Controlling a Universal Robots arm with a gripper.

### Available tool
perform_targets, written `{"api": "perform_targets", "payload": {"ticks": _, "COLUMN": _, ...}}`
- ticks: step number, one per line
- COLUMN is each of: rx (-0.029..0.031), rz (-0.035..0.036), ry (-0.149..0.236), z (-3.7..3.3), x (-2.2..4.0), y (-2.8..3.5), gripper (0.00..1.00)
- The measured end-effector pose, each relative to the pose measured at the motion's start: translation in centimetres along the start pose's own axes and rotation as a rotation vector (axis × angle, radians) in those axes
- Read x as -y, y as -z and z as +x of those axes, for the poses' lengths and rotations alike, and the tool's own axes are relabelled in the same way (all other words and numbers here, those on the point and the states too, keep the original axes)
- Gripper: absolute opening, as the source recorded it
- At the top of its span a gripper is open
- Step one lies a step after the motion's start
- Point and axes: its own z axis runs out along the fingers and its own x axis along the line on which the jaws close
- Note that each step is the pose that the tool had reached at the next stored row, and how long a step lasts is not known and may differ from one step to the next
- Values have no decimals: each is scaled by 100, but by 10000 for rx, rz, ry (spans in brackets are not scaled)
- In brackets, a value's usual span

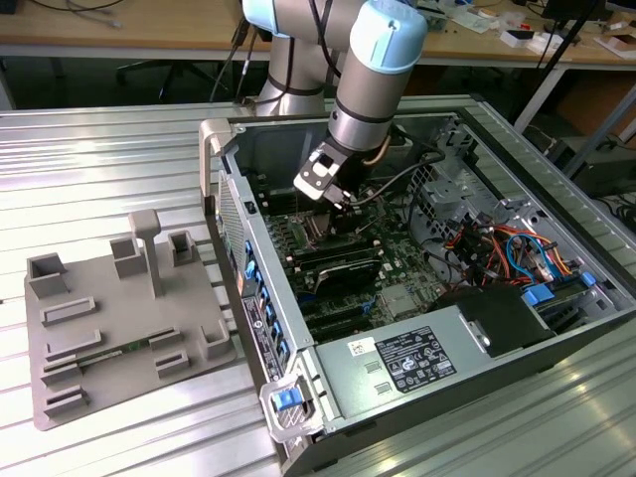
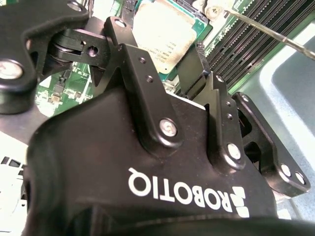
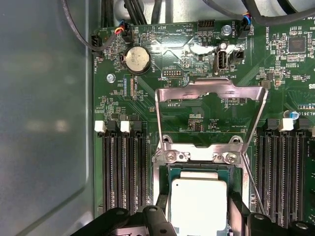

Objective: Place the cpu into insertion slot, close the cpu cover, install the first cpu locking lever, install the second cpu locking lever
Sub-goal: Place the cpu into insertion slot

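Observation:
The cpu (image 3: pixel 198 201), a square chip with a silver-grey top, lies in the insertion slot (image 3: pixel 197 166) or just above it. My gripper (image 3: pixel 198 221) is shut on the cpu, and its black fingers (image 3: pixel 161 222) press against two opposite edges. The second wrist view shows the same grip, with the cpu (image 2: pixel 157 34) between the fingers (image 2: pixel 194 66). The cpu cover (image 3: pixel 211 88), a silvery frame, stands open and tilted back from the slot. A thin wire locking lever (image 3: pixel 252 184) rises beside the slot. In the exterior view the gripper (image 1: pixel 333 204) reaches down into the computer case.
Long black memory slots (image 3: pixel 123 172) flank the socket on both sides. A coin battery (image 3: pixel 137 60) and cables lie beyond the cover. The open case (image 1: pixel 229 149) holds a power supply (image 1: pixel 407 363) and coloured wiring (image 1: pixel 507 248). A grey fixture tray (image 1: pixel 119 318) sits at the exterior view's left.

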Motion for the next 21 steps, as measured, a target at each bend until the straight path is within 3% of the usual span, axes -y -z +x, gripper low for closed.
{"api": "perform_targets", "payload": {"ticks": 11, "rx": 0, "rz": 1, "ry": 0, "z": -16, "x": -4, "y": -10, "gripper": 56}}
{"api": "perform_targets", "payload": {"ticks": 21, "rx": 0, "rz": 1, "ry": 0, "z": -16, "x": -50, "y": -9, "gripper": 56}}
